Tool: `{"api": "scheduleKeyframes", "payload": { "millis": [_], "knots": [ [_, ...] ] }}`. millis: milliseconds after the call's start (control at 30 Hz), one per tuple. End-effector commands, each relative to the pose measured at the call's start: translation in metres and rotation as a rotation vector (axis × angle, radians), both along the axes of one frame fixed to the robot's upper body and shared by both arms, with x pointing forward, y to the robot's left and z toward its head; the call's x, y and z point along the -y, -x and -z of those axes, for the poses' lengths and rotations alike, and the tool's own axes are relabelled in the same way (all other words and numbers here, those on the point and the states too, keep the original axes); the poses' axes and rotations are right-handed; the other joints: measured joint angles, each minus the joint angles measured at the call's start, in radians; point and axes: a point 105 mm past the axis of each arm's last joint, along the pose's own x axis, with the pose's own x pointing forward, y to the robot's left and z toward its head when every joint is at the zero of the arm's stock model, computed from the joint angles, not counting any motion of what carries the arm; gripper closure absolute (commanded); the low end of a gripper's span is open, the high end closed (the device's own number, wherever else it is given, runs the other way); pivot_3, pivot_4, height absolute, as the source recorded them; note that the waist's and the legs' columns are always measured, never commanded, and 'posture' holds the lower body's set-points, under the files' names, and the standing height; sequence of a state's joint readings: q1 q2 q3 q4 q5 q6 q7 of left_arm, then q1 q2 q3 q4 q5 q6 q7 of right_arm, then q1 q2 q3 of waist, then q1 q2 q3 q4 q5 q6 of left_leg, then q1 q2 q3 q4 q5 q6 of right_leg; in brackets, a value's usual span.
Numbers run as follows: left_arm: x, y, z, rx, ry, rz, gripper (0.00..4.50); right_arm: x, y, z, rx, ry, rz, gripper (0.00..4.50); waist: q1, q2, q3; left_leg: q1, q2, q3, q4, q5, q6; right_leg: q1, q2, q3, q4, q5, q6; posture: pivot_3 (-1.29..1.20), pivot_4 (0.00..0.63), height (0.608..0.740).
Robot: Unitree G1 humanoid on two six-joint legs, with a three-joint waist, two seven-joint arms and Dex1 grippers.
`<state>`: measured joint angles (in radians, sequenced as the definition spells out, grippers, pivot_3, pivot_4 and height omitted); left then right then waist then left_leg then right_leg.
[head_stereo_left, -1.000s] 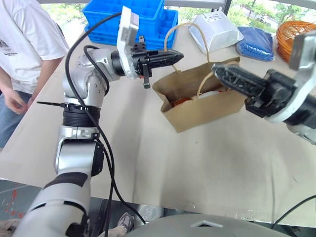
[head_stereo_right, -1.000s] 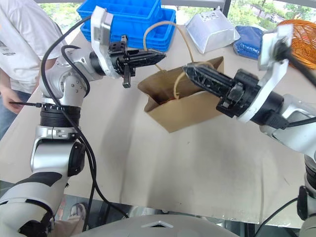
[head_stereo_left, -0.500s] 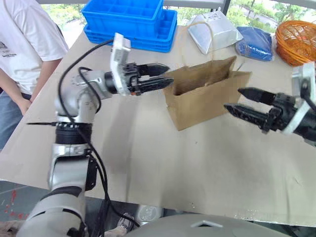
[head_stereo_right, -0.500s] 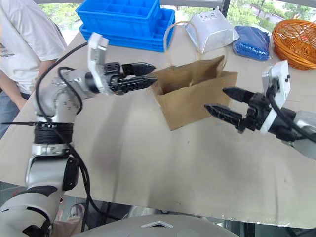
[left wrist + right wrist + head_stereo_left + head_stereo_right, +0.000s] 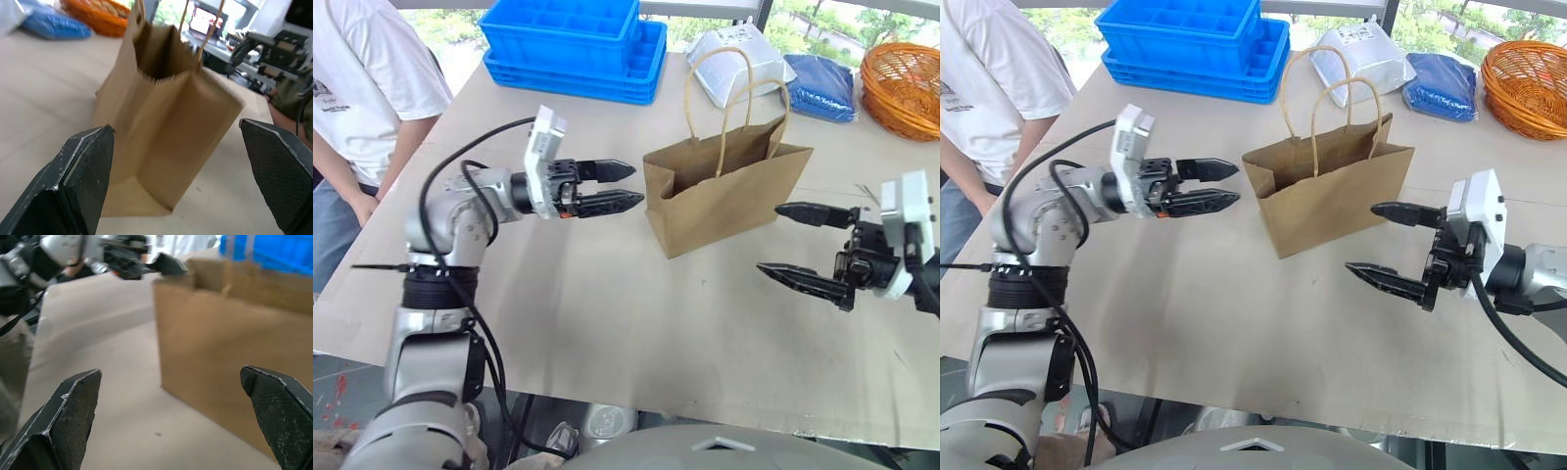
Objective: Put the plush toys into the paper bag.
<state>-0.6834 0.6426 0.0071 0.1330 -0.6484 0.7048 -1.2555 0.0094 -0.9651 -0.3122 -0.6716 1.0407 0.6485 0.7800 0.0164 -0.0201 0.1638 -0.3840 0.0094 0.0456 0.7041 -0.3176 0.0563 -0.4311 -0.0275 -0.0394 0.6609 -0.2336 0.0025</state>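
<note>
Paper bag (image 5: 729, 196) stands upright on the surface (image 5: 607, 294), mouth open at the top, both cord handles (image 5: 734, 88) standing up above it. It sits between the two sets of jaws, touching neither.

Left gripper (image 5: 626, 186): jaws wide apart, nothing in them, pointing level at the bag's narrow end, tips just short of its near top corner. In the left wrist view the bag (image 5: 166, 142) sits centred in the gap between the two fingers (image 5: 80, 181).

Right gripper (image 5: 803, 243): jaws wide apart, empty, one finger above the other, upper tip just beside the bag's other end, lower tip out over bare surface in front of the bag. In the right wrist view the bag (image 5: 234, 333) lies ahead of the spread fingers (image 5: 63, 421).

Plush toys: can't make them out; bag interior isn't visible from these angles.

Beyond the bag, away from both jaws: blue crate (image 5: 573, 44), silver-white pouch (image 5: 739, 59), blue packet (image 5: 818, 88), orange basket (image 5: 901, 83). A person in a white shirt (image 5: 362, 78) stands at the surface's edge, out past the left arm.
</note>
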Motion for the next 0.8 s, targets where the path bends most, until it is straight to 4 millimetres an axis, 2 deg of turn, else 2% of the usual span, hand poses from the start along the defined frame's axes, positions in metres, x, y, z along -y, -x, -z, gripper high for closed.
{"api": "scheduleKeyframes", "payload": {
  "millis": [33,200,333,567,767,800],
  "knots": [
    [0.002,-0.006,-0.020,0.090,0.005,0.019,0.04,-0.007,0.010,-0.004,0.044,0.008,-0.050,0.00,0.000,0.000,0.000,0.000,0.000,0.000,0.000,0.000,0.000,0.000,0.000,0.000,0.000,0.000,0.000,0.00,0.150,0.740],
    [0.009,-0.003,-0.010,0.045,-0.024,0.119,0.04,-0.022,0.014,0.009,0.030,0.039,-0.104,0.00,-0.004,0.000,0.000,0.001,0.000,0.001,0.000,0.000,0.000,0.000,0.000,0.000,0.000,0.000,0.000,0.00,0.150,0.740],
    [0.021,0.001,-0.013,0.045,-0.025,0.205,0.04,-0.036,0.009,0.023,0.037,0.109,-0.190,0.00,-0.003,0.000,0.000,0.000,0.000,0.000,0.001,0.000,0.000,0.000,0.001,0.000,0.001,0.000,0.000,0.00,0.150,0.740],
    [0.029,0.010,-0.009,0.100,-0.075,0.239,0.04,-0.058,-0.017,0.028,0.071,0.102,-0.231,0.00,-0.003,0.000,0.000,0.000,0.000,0.000,0.001,0.000,0.000,0.000,0.001,0.001,0.001,0.000,0.000,0.00,0.150,0.740],
    [0.034,0.018,-0.001,0.133,-0.095,0.232,0.04,-0.069,-0.044,0.031,0.128,0.081,-0.171,0.00,-0.002,0.000,0.000,0.000,-0.001,0.000,0.001,0.000,0.000,-0.001,0.000,0.001,0.001,0.000,0.000,0.00,0.150,0.740],
    [0.035,0.019,-0.001,0.134,-0.093,0.231,0.00,-0.071,-0.047,0.029,0.135,0.070,-0.162,0.49,-0.003,0.000,0.000,0.000,-0.001,0.000,0.001,0.000,0.000,-0.001,0.000,0.001,0.001,0.000,0.000,0.00,0.150,0.740]
  ]
}}
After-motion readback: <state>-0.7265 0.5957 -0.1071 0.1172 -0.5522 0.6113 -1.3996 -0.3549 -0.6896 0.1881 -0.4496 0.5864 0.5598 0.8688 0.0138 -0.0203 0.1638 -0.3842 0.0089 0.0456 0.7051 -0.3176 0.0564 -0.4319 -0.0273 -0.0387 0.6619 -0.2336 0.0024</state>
